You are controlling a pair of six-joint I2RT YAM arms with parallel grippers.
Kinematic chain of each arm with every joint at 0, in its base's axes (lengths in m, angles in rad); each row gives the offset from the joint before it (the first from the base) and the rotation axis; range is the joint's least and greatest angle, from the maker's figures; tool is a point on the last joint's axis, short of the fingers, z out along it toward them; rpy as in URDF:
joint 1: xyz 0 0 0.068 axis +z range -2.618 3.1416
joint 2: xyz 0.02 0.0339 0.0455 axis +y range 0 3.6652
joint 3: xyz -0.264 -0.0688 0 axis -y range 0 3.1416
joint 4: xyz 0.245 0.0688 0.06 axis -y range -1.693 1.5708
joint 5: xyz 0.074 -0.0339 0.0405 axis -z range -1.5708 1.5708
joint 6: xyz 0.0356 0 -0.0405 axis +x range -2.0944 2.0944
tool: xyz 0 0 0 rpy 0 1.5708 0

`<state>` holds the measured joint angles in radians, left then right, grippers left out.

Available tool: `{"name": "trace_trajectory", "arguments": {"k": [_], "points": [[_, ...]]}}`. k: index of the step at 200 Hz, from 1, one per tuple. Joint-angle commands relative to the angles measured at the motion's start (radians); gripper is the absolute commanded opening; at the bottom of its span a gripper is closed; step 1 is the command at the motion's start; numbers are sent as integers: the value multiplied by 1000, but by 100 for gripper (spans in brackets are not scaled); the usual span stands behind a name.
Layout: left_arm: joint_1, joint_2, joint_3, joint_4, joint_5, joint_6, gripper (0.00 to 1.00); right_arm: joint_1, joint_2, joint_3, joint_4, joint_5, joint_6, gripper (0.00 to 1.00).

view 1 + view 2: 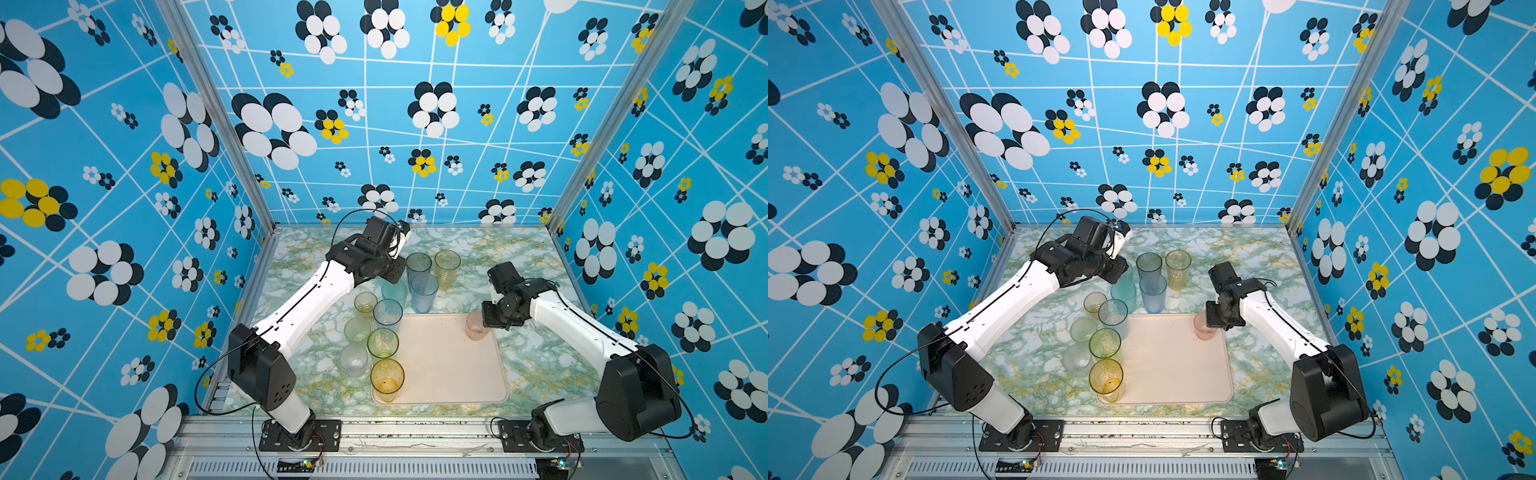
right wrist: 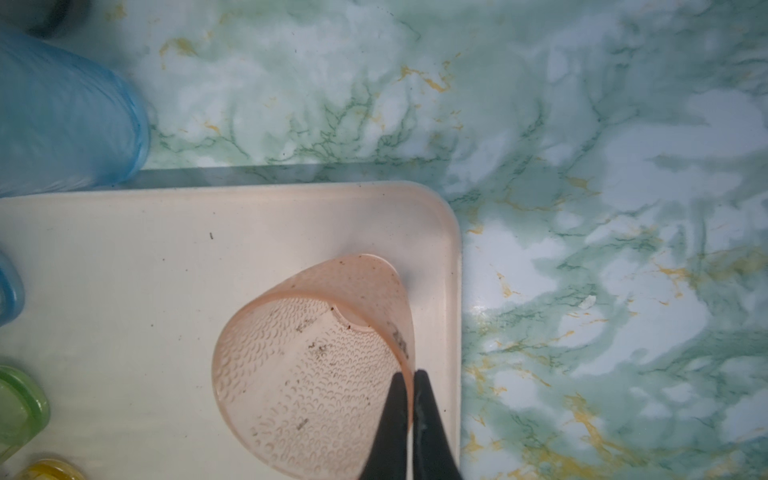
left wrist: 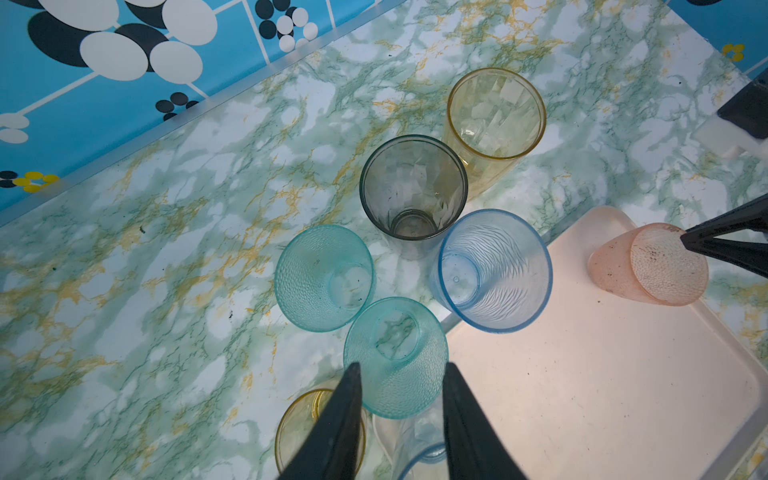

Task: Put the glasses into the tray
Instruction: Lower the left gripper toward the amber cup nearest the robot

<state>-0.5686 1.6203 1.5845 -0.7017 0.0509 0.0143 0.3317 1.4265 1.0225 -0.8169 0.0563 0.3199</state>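
A short pink glass [image 2: 307, 374] stands tilted in the far right corner of the cream tray [image 2: 124, 270]. My right gripper [image 2: 411, 374] is shut on its rim, one finger inside and one outside. Both top views show the pink glass [image 1: 476, 328] [image 1: 1203, 328] at that corner of the tray [image 1: 449, 374] [image 1: 1171, 374]. My left gripper [image 3: 403, 368] hangs open above a teal glass [image 3: 395, 357], holding nothing. Grey [image 3: 413, 195], amber [image 3: 496, 114], blue [image 3: 494, 270] and another teal glass [image 3: 324, 278] stand upright nearby on the table.
Several more glasses line the tray's left edge: amber [image 1: 386, 380], green [image 1: 382, 343], clear [image 1: 354, 360], pale green [image 1: 356, 330] and a short pale yellow one [image 1: 365, 302]. Patterned walls close in the marble table at the back and both sides.
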Motion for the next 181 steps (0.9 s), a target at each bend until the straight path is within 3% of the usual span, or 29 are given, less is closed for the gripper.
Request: {"name": "trace_trajectory", "arguments": {"k": [1, 181], "points": [[18, -44, -27, -1, -18, -4, 35, 4, -9, 34, -41, 50, 7, 5], [100, -146, -139, -57, -63, -7, 36, -66, 47, 37, 67, 19, 4, 5]]}}
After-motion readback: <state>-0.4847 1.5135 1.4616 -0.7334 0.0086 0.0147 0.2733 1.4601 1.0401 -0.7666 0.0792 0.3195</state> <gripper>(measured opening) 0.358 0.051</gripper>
